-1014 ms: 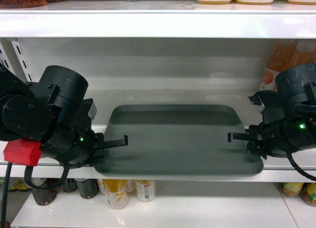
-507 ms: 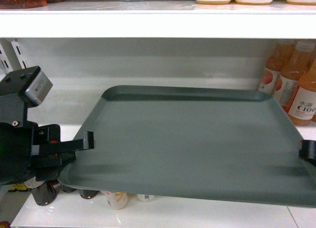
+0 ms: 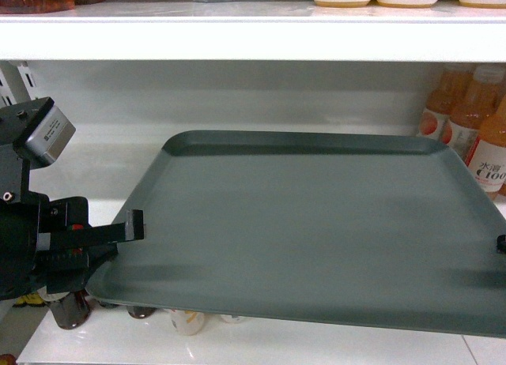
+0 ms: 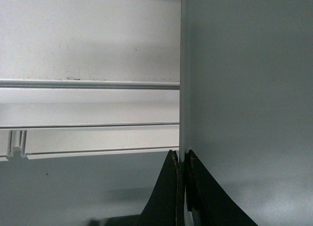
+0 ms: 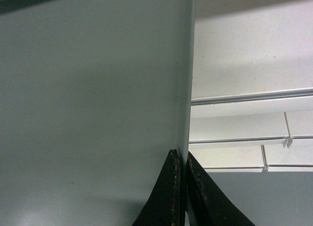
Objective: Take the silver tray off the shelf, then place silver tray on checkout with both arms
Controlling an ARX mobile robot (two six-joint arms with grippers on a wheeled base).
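Note:
The silver tray (image 3: 316, 231), matte grey-green with a low rim, fills the middle of the head view and hangs in front of the white shelf (image 3: 103, 171), clear of its board. My left gripper (image 3: 133, 225) is shut on the tray's left rim. In the left wrist view the gripper (image 4: 182, 157) pinches the rim edge-on, with the tray (image 4: 244, 89) to its right. My right gripper (image 3: 501, 243) barely shows at the frame edge. In the right wrist view that gripper (image 5: 182, 160) is shut on the right rim of the tray (image 5: 98, 89). The checkout is out of view.
Orange drink bottles (image 3: 478, 136) stand on the shelf at the back right, close to the tray's far corner. An upper shelf board (image 3: 237, 37) carries jars overhead. Cans and bottles (image 3: 186, 321) sit on the lower shelf under the tray. A slotted upright (image 3: 12, 84) runs at the left.
The tray has come out from the shelf towards the camera, held by both grippers, and now looks much larger. The right gripper has slid almost off the right edge of the view.

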